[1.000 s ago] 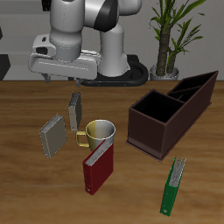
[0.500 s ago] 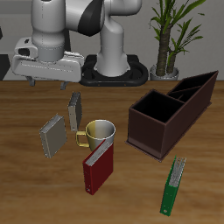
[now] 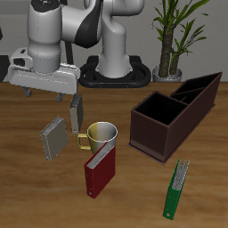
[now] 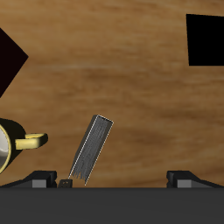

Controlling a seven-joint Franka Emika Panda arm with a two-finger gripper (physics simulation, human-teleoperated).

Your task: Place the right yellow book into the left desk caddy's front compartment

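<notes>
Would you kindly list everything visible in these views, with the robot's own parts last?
right yellow book: one, grey with olive-yellow edges, standing beside the mug.
second yellow book: one, darker grey-yellow, standing farther back, below the claw.
mug: one, yellow, mid-table.
red book: one, red, in front of the mug.
green book: one, green, near the table's front edge.
left desk caddy: one, maroon-brown, with dividers.
potted plant: one, green, behind the caddy.
table: one, wooden.
claw: one, grey, open, above the books.
</notes>
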